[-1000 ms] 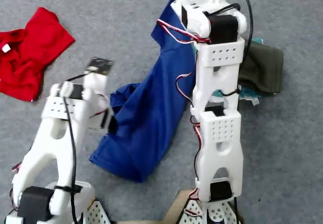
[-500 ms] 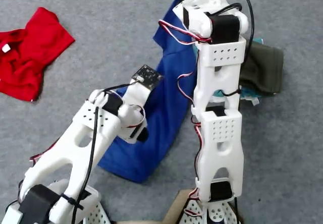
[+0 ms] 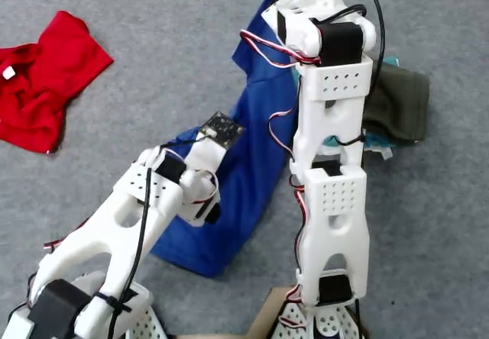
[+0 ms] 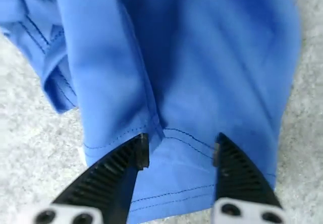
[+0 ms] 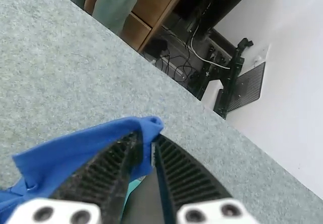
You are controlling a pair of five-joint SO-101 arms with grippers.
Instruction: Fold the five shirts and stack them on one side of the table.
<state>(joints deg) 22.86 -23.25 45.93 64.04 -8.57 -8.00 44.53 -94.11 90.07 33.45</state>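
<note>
So, left gripper: jaws spread wide with nothing between them, over the near hem of the blue shirt. One tip sits on either side of the point where two stitched hems meet. Can't tell if the tips touch the cloth.
left arm: white, rises from the near-left corner, with its wrist above the near-left part of the blue shirt.
blue shirt: royal blue, plain weave, dark stitch lines along the hems. It is drawn out into a long narrow band from near-centre to far-centre, angling right as it goes far. The near end is wider and rumpled, with folds bunched on one side.
table: grey felt-like surface under everything.
right arm: white, stretched straight from the near edge to the far side, overlapping the blue shirt's right edge.
olive shirt: folded flat, just right of the right arm, mid-far.
teal fabric: its edge pokes out from under the olive shirt.
red shirt: crumpled and unfolded, far left, well apart from the blue shirt.
right gripper: jaws clenched on the blue shirt's far corner. A tip of blue cloth sticks out past the fingertips, with the far table edge behind.
</note>
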